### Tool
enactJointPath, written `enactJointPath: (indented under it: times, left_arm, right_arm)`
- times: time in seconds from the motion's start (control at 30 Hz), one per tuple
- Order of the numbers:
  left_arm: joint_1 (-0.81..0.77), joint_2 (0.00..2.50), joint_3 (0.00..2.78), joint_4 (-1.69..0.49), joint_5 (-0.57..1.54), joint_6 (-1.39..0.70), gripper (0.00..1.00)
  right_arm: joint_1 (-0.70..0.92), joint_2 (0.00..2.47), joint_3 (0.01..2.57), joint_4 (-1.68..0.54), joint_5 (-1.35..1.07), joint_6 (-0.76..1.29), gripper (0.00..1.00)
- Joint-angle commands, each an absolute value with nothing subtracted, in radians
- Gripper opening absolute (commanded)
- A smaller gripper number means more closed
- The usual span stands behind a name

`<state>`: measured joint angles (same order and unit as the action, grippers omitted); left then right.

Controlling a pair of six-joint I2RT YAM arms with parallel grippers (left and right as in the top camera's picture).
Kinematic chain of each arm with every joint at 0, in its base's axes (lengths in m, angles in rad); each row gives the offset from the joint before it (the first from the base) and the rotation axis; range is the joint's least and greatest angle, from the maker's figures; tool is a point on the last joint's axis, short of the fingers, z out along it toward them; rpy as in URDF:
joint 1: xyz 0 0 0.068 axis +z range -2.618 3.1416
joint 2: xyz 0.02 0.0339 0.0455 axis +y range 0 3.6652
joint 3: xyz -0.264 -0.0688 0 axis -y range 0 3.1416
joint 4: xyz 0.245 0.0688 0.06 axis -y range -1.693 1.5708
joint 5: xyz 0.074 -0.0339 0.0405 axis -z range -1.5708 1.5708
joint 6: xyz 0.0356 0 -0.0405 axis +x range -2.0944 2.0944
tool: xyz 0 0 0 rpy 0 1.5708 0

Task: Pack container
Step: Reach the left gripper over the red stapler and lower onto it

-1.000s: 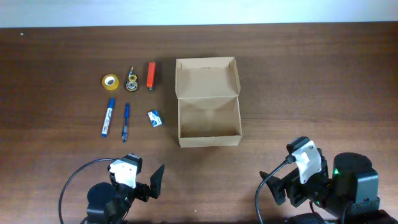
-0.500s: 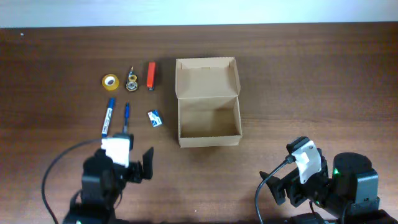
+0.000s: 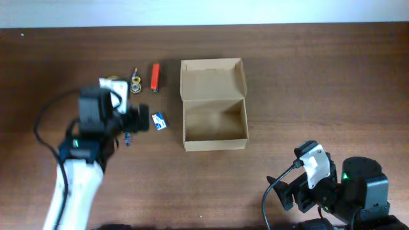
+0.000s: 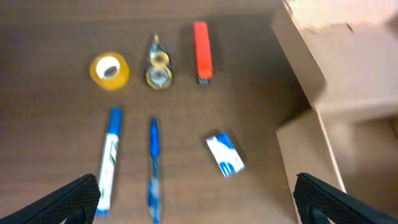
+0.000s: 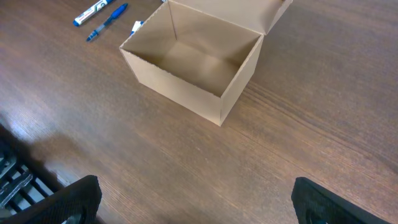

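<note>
Left tool (image 4: 196, 182) spread wide and empty above one blue marker (image 4: 107, 158), one blue pen (image 4: 153, 168), one yellow tape roll (image 4: 109, 70), right tool (image 5: 196, 182) spread wide, empty, one container (image 3: 214, 142), lid up, at the middle of the table (image 3: 319, 76)

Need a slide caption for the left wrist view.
Open left gripper above yellow tape roll, blue marker and blue pen, beside the open cardboard container.

Left gripper (image 4: 199, 200), right gripper (image 5: 196, 200): jaws parted
</note>
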<state>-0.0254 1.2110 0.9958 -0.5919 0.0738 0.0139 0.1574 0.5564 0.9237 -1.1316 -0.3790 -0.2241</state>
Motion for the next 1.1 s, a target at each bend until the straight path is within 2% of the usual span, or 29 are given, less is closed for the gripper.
enactJointPath:
  times: [0.0,0.23,0.5,0.87,1.07]
  left_arm:
    - [0.027,1.33,1.106,-0.59,0.162,0.078,0.99]
    - [0.062,1.604,1.316,-0.591,0.199,0.182,0.99]
    - [0.046,1.838,1.508,-0.589,0.225,0.182,0.99]
    - [0.025,1.924,1.515,-0.432,0.303,0.182,0.99]
    - [-0.026,1.947,1.516,-0.399,0.202,0.182,0.99]
  right_arm:
    - [0.15,0.55,0.921,-1.129,-0.369,-0.224,0.99]
    - [0.15,0.55,0.921,-1.129,-0.369,-0.224,0.99]
    - [0.15,0.55,0.921,-1.129,-0.369,-0.224,0.99]
    - [0.15,0.55,0.921,-1.129,-0.369,-0.224,0.99]
    - [0.15,0.55,0.921,-1.129,-0.369,-0.224,0.99]
